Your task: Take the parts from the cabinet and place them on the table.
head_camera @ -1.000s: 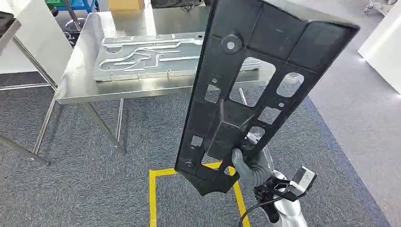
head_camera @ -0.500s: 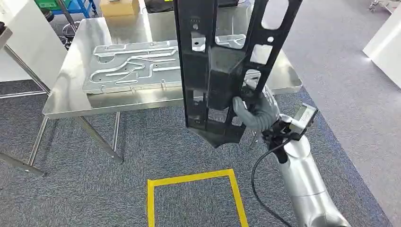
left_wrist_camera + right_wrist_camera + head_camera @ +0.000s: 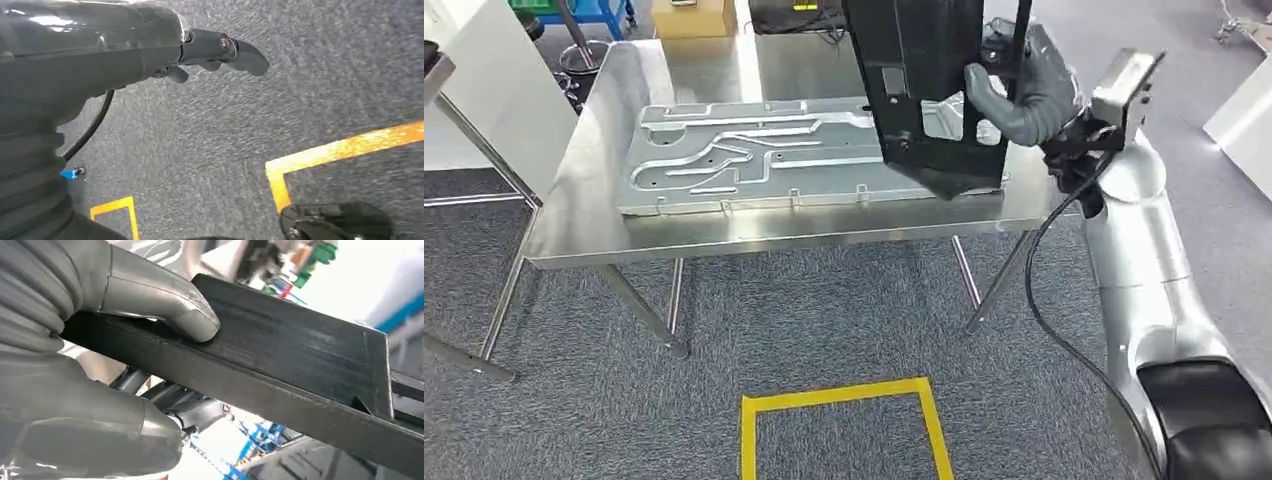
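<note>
Right hand [image 3: 1014,95] clamped on the black part [image 3: 924,90], held upright, long axis near vertical, lower tip in the air over the right part of the silver plate [image 3: 754,150]. Needs tipping flat to land. Left hand [image 3: 220,50] hanging over carpet, fingers loosely apart, holding nothing.

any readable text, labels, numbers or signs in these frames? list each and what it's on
None can be read.
Black plastic panel held by the right hand: no print shows on it.
Embossed silver metal plate on the steel table: raised channels, no lettering.
Brown cardboard box behind the table: no legible print.
Yellow tape square on the carpet: a floor marking without words.
</note>
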Controlling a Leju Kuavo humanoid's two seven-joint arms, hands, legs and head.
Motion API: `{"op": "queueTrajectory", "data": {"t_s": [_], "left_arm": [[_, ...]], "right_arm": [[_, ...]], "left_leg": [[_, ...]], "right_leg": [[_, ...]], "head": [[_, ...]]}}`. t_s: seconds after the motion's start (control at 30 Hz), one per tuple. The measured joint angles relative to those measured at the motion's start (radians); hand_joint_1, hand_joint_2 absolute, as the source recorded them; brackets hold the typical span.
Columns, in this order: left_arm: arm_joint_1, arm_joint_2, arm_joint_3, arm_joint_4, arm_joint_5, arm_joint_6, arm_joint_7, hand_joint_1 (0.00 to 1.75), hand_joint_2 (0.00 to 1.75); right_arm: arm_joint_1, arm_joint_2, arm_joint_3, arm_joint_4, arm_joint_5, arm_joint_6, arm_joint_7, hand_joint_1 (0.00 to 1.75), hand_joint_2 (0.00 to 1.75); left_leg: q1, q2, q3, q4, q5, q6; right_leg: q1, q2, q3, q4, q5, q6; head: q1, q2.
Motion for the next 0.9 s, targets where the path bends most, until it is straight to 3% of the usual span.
{"op": "queueTrajectory", "data": {"t_s": [0.03,0.07,0.17,0.2,0.23,0.27,0.33,0.37,0.4,0.43,0.47,0.53,0.57,0.6,0.63,0.7,0.73,0.77,0.87,0.9], "left_arm": [[0.001,-0.001,0.0,0.0,-0.001,-0.001,-0.002,0.0,1.75],[-0.002,-0.003,0.0,0.001,-0.002,-0.003,-0.003,0.0,1.75],[-0.003,-0.003,-0.001,0.001,-0.009,-0.003,-0.003,0.0,1.75],[-0.004,-0.002,-0.001,0.0,-0.01,-0.003,-0.003,0.0,1.75],[-0.005,-0.002,-0.001,0.0,-0.012,-0.003,-0.003,0.0,1.75],[-0.006,-0.002,-0.002,0.0,-0.013,-0.003,-0.004,0.0,1.75],[-0.007,0.0,-0.002,0.0,-0.018,-0.003,-0.005,0.0,1.75],[-0.006,0.002,-0.002,0.0,-0.019,-0.003,-0.005,0.0,1.75],[-0.006,0.003,-0.002,0.0,-0.02,-0.003,-0.005,0.0,1.75],[-0.006,0.005,-0.002,0.0,-0.021,-0.004,-0.005,0.0,1.75],[-0.005,0.006,-0.002,0.0,-0.022,-0.004,-0.005,0.0,1.75],[-0.003,0.007,-0.002,0.0,-0.023,-0.004,-0.005,0.0,1.75],[-0.003,0.007,-0.002,0.0,-0.023,-0.005,-0.005,0.0,1.75],[-0.005,0.008,-0.002,0.0,-0.024,-0.006,-0.005,0.0,1.75],[-0.005,0.008,-0.002,0.0,-0.025,-0.007,-0.005,0.0,1.75],[-0.005,0.01,-0.002,0.0,-0.027,-0.011,-0.006,0.0,1.75],[-0.004,0.01,-0.003,0.0,-0.029,-0.011,-0.006,0.0,1.75],[-0.006,0.01,-0.004,0.0,-0.03,-0.012,-0.006,0.0,1.75],[-0.007,0.008,-0.01,0.0,-0.038,-0.016,-0.005,0.0,1.75],[-0.007,0.009,-0.011,0.0,-0.04,-0.018,-0.003,0.0,1.75]], "right_arm": [[-0.037,-0.008,0.007,0.034,0.009,0.005,-0.006,1.75,1.75],[-0.073,-0.014,0.014,0.072,0.017,0.009,-0.013,1.75,1.75],[-0.169,-0.026,0.04,0.179,0.06,0.007,-0.018,1.75,1.75],[-0.205,-0.028,0.052,0.226,0.086,-0.004,-0.021,1.75,1.75],[-0.238,-0.028,0.067,0.265,0.112,-0.016,-0.026,1.75,1.75],[-0.271,-0.028,0.084,0.307,0.141,-0.037,-0.031,1.75,1.75],[-0.322,-0.028,0.122,0.384,0.212,-0.096,-0.034,1.75,1.75],[-0.34,-0.024,0.141,0.412,0.244,-0.117,-0.034,1.75,1.75],[-0.355,-0.021,0.163,0.442,0.279,-0.142,-0.034,1.75,1.75],[-0.369,-0.018,0.181,0.465,0.308,-0.162,-0.034,1.75,1.75],[-0.383,-0.013,0.199,0.49,0.346,-0.191,-0.031,1.75,1.75],[-0.409,-0.005,0.231,0.527,0.42,-0.263,-0.024,1.75,1.75],[-0.422,0.0,0.25,0.549,0.458,-0.301,-0.02,1.75,1.75],[-0.438,0.007,0.276,0.567,0.511,-0.345,-0.013,1.75,1.75],[-0.445,0.011,0.305,0.581,0.575,-0.385,0.002,1.75,1.75],[-0.45,0.017,0.358,0.605,0.682,-0.456,0.021,1.75,1.75],[-0.45,0.019,0.382,0.62,0.72,-0.482,0.033,1.75,1.75],[-0.453,0.028,0.4,0.63,0.748,-0.502,0.04,1.75,1.75],[-0.452,0.053,0.467,0.672,0.861,-0.575,0.072,1.75,1.75],[-0.445,0.062,0.493,0.686,0.9,-0.597,0.084,1.75,1.75]], "left_leg": [[0.0,-0.001,-0.002,-0.001,-0.011,-0.002],[-0.002,-0.003,0.009,0.007,-0.017,-0.009],[0.0,-0.004,0.01,0.003,-0.015,-0.024],[-0.004,-0.004,0.003,0.013,-0.021,-0.027],[-0.002,0.002,-0.011,0.051,-0.016,-0.033],[0.001,0.005,-0.046,0.111,-0.021,-0.039],[0.011,0.007,-0.14,0.252,-0.073,-0.05],[0.014,0.007,-0.175,0.294,-0.104,-0.058],[0.019,0.007,-0.195,0.298,-0.112,-0.063],[0.023,0.007,-0.195,0.265,-0.093,-0.066],[0.026,0.008,-0.181,0.202,-0.053,-0.067],[0.032,0.009,-0.138,0.031,0.099,-0.066],[0.027,0.011,-0.139,-0.004,0.117,-0.061],[0.02,0.016,-0.132,-0.004,0.093,-0.046],[0.013,0.015,-0.13,-0.008,0.107,-0.038],[0.013,0.015,-0.112,-0.016,0.099,-0.022],[0.015,0.015,-0.096,-0.023,0.097,-0.016],[0.014,0.015,-0.087,-0.024,0.091,-0.008],[0.012,0.015,-0.066,-0.024,0.068,-0.002],[0.011,0.014,-0.055,-0.023,0.059,-0.003]], "right_leg": [[0.004,0.0,0.013,-0.076,0.089,-0.008],[0.012,0.005,0.008,-0.088,0.075,-0.011],[0.014,0.003,0.016,-0.101,0.08,-0.027],[0.003,0.002,0.032,-0.109,0.079,-0.031],[0.005,0.0,0.045,-0.116,0.073,-0.035],[0.005,-0.003,0.054,-0.118,0.068,-0.041],[0.005,-0.006,0.074,-0.118,0.049,-0.043],[0.005,-0.006,0.087,-0.118,0.038,-0.042],[0.004,-0.006,0.101,-0.118,0.028,-0.041],[0.004,-0.005,0.115,-0.118,0.018,-0.039],[0.004,-0.004,0.13,-0.118,0.007,-0.036],[0.004,-0.003,0.151,-0.119,-0.015,-0.029],[0.005,0.0,0.157,-0.111,-0.023,-0.024],[0.004,0.004,0.151,-0.117,-0.025,-0.017],[0.002,0.005,0.156,-0.119,-0.03,-0.007],[-0.005,0.004,0.166,-0.109,-0.032,0.004],[-0.009,0.003,0.163,-0.088,-0.038,0.005],[-0.007,0.002,0.137,-0.036,-0.046,0.003],[-0.003,0.003,-0.007,0.179,-0.128,0.009],[-0.003,0.003,-0.037,0.201,-0.133,0.008]], "head": [[0.0,0.0],[-0.002,0.0],[0.001,0.0],[0.0,0.0],[0.002,0.0],[0.0,0.0],[0.0,0.0],[0.0,0.0],[0.0,0.0],[0.0,0.0],[0.0,0.0],[0.0,0.0],[0.0,0.0],[0.0,0.0],[0.0,0.0],[0.0,0.0],[0.0,0.0],[0.001,0.0],[0.0,0.0],[0.0,0.0]]}}
